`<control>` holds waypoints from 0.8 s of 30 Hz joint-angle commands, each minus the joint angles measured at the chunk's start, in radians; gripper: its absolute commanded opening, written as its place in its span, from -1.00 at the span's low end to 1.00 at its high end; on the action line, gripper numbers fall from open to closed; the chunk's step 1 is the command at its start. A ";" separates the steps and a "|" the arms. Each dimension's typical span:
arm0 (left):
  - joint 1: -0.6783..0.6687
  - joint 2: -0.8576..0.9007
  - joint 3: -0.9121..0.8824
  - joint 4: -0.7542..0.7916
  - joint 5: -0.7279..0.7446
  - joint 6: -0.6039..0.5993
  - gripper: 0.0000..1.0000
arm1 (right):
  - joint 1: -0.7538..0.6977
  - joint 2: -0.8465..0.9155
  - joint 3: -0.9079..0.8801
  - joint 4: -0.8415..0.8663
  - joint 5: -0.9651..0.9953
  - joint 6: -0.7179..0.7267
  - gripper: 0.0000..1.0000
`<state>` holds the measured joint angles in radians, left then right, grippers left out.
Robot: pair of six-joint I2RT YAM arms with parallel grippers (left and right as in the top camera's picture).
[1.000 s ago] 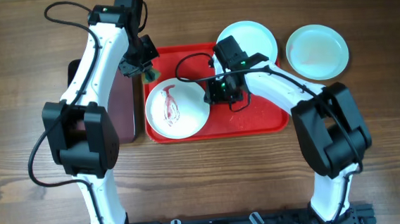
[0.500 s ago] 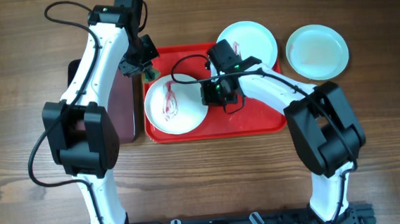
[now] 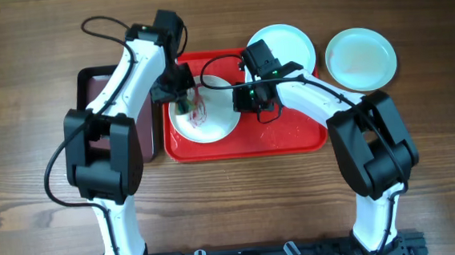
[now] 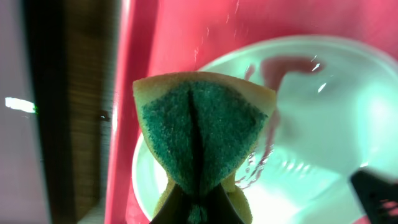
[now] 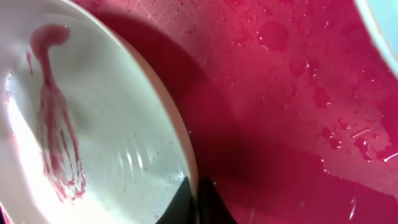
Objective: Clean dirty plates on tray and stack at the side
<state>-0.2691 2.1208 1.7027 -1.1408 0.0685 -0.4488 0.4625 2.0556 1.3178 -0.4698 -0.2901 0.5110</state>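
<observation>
The left tool [image 3: 182, 101] grips a green sponge [image 3: 184, 109] over the sauce-smeared white plate [image 3: 211, 122] at the left of the red tray [image 3: 292, 139]. The right tool [image 3: 240, 104] is closed on that plate's right rim.

Left wrist: the sponge [image 4: 202, 130], folded, hangs above the plate [image 4: 323, 162].

Right wrist: the tool [image 5: 196, 204] pinches the plate's [image 5: 106, 124] rim.

a wooden table [image 3: 26, 238] carries the red tray [image 3: 286, 139] at centre, a dark tray [image 3: 149, 133] just beside its left edge, and a mint plate [image 3: 360, 58] lying apart at the right.
</observation>
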 commanded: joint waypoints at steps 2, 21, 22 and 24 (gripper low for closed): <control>-0.021 0.005 -0.108 0.054 0.055 0.104 -0.92 | -0.002 0.024 -0.002 0.007 0.002 -0.034 -0.91; -0.196 0.005 -0.233 0.377 0.304 0.356 -0.92 | -0.002 0.024 -0.002 0.005 -0.003 -0.038 -0.91; -0.191 0.005 -0.233 0.392 0.304 0.338 -0.92 | -0.002 0.024 -0.002 0.005 -0.004 -0.038 -0.91; -0.174 0.005 -0.233 0.430 0.293 0.289 -0.92 | -0.002 0.024 -0.002 0.004 -0.006 -0.038 -0.91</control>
<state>-0.4480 2.0983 1.4773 -0.7609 0.3065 -0.1066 0.4454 2.0556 1.3178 -0.4694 -0.2832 0.4808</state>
